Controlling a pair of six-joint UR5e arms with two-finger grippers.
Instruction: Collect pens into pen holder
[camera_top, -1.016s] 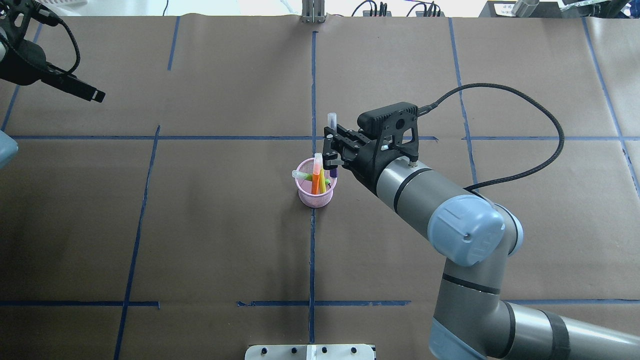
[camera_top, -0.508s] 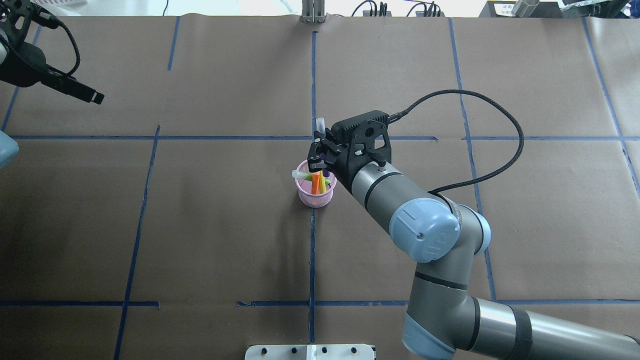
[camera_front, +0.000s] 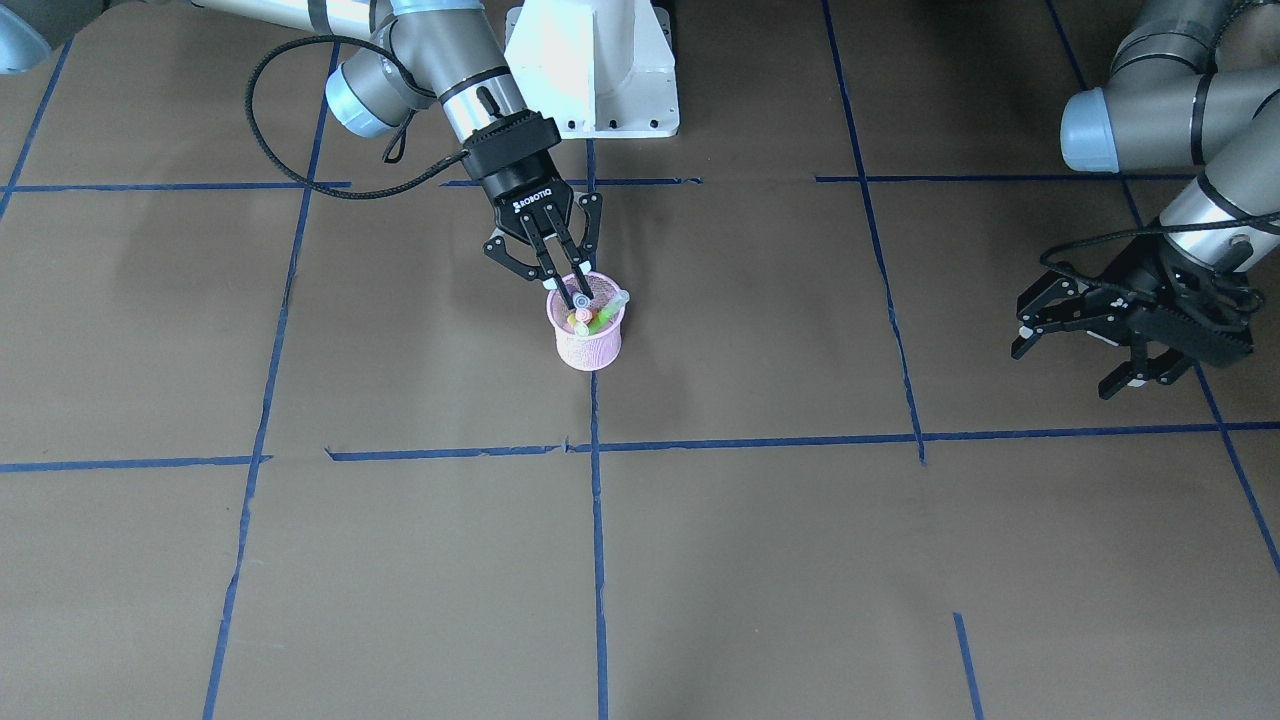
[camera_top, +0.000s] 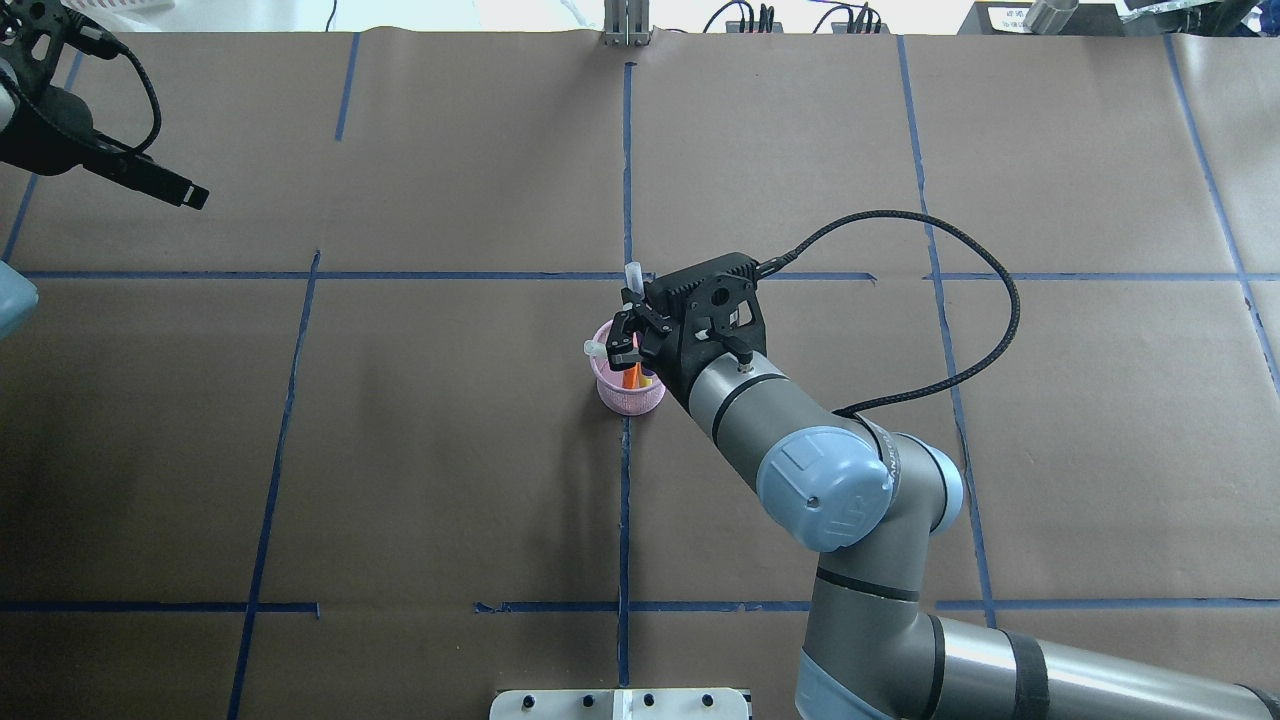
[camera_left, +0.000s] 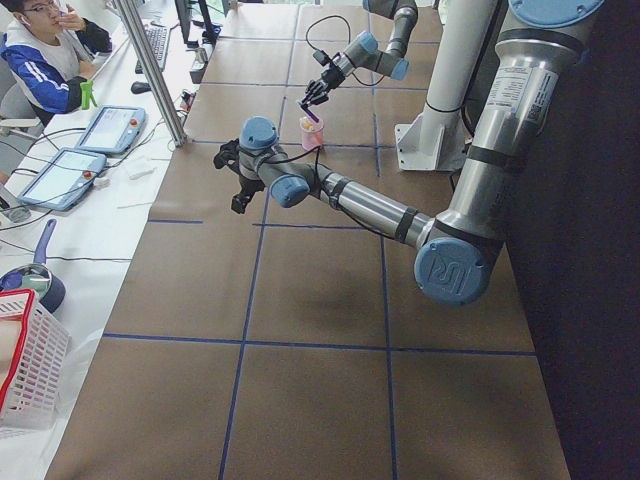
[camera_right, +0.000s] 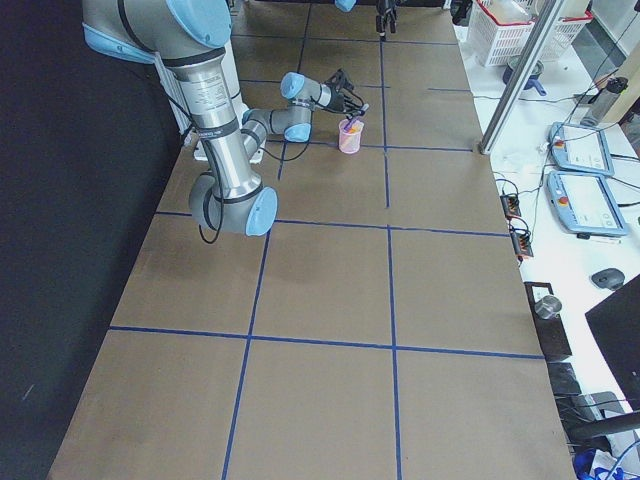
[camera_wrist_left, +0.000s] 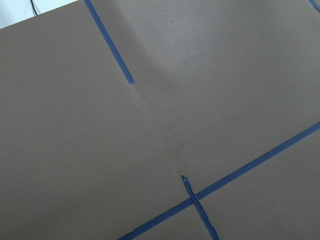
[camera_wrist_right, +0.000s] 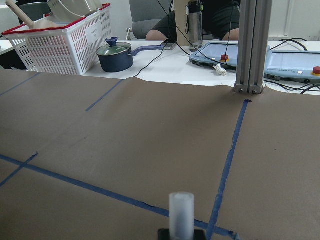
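The pink mesh pen holder (camera_top: 625, 397) (camera_front: 588, 347) stands near the table's middle. Inside it lean the orange pen (camera_top: 631, 377) and the green pen (camera_top: 596, 349), caps up. My right gripper (camera_top: 626, 340) (camera_front: 574, 292) hangs just over the holder's rim, shut on the purple pen. The pen is held upright, and its pale cap (camera_top: 632, 272) (camera_wrist_right: 181, 212) sticks up above the fingers. Its lower end points into the holder; how deep it reaches is hidden. My left gripper (camera_front: 1065, 355) hovers open with nothing in it, far off at the table's side.
Blue tape lines cross the brown paper table cover. The robot's white base (camera_front: 592, 70) stands behind the holder. Past the far table edge are an aluminium post (camera_wrist_right: 250, 45), tablets, a blue pot (camera_wrist_right: 116, 56), a white basket (camera_wrist_right: 60, 37) and seated people.
My right gripper has lowered the purple pen a little over the holder. The left arm has stayed put.
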